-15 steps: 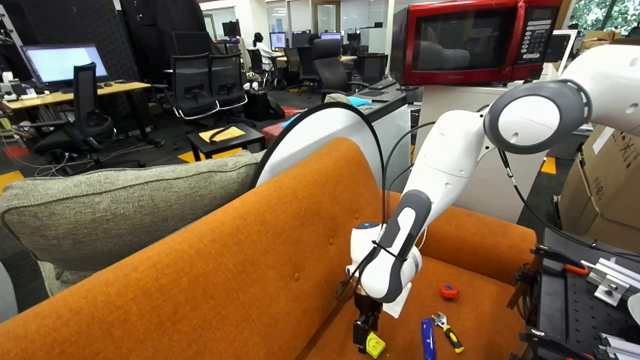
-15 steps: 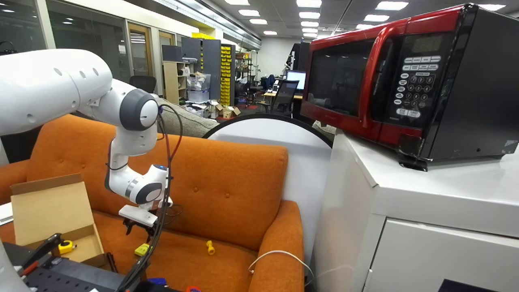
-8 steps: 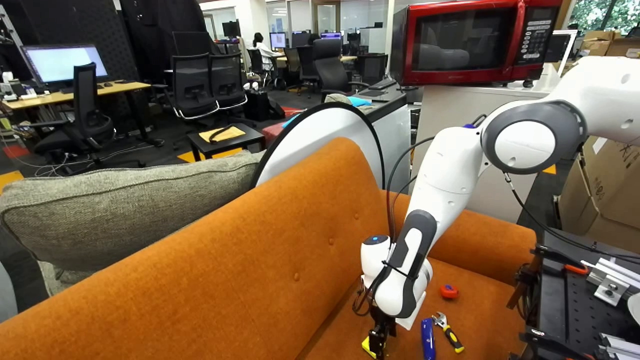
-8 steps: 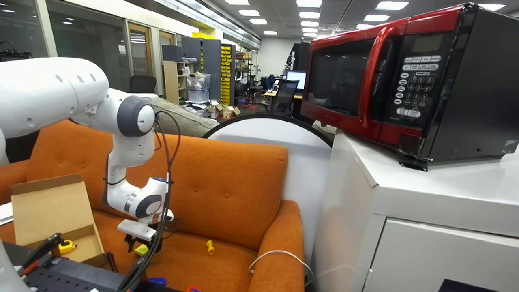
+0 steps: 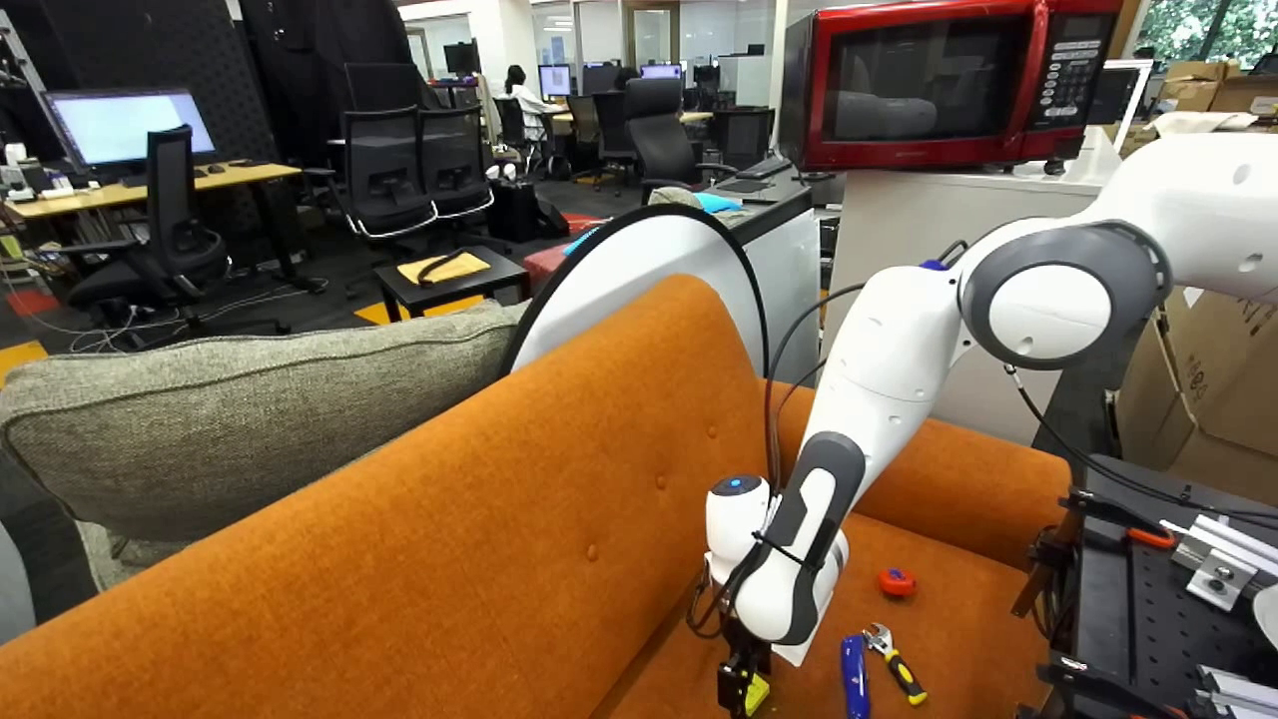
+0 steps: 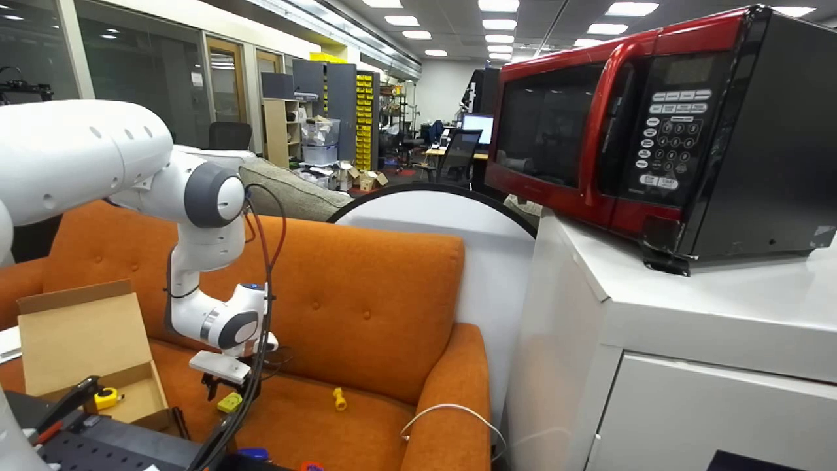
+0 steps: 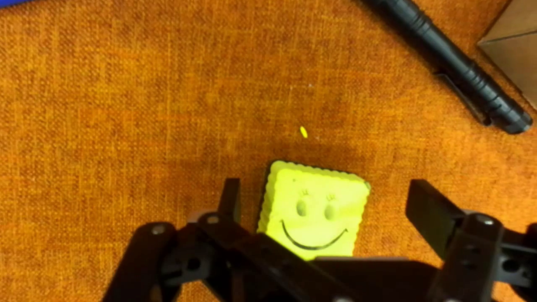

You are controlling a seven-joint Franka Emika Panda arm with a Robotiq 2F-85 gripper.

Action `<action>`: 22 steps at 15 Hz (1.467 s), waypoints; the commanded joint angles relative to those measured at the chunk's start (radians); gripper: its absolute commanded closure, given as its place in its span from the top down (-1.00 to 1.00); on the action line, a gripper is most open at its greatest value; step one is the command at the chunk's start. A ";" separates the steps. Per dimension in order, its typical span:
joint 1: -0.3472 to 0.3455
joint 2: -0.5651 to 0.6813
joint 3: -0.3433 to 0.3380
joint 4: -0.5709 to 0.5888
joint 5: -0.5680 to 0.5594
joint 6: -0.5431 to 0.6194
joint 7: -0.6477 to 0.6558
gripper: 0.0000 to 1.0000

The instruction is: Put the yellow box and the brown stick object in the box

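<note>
In an exterior view, slants the Panda arm (image 5: 889, 359) down, partly hiding the smiley-faced yellow block (image 5: 759, 692). In an exterior view, hangs the pincer (image 6: 231, 390) near the open cardboard box (image 6: 88, 350), partly behind cables (image 6: 263, 333). In the wrist view, spreads the pincer wide astride the block without contact, covering the lower edge.

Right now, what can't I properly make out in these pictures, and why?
Yellow block: lower left corner hidden by the claw, wrist view.
Black pen-like thing: one end cut off by the top edge, wrist view.
Yellow speck: too small to identify, wrist view.
Cardboard box: lower left part hidden behind a clamp-like black part, in an exterior view.
</note>
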State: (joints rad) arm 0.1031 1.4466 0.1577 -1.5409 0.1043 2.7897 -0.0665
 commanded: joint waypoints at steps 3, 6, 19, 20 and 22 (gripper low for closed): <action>-0.012 0.047 0.019 0.075 -0.017 -0.023 0.003 0.82; -0.022 0.023 0.024 0.049 -0.013 -0.008 -0.011 0.16; -0.192 -0.030 0.252 -0.077 -0.044 0.014 -0.299 -0.43; -0.219 -0.043 0.286 -0.106 -0.056 0.004 -0.345 -0.43; -0.274 -0.062 0.349 -0.162 -0.084 -0.024 -0.423 -0.43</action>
State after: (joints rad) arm -0.0662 1.4275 0.4225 -1.5932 0.0614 2.7864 -0.3718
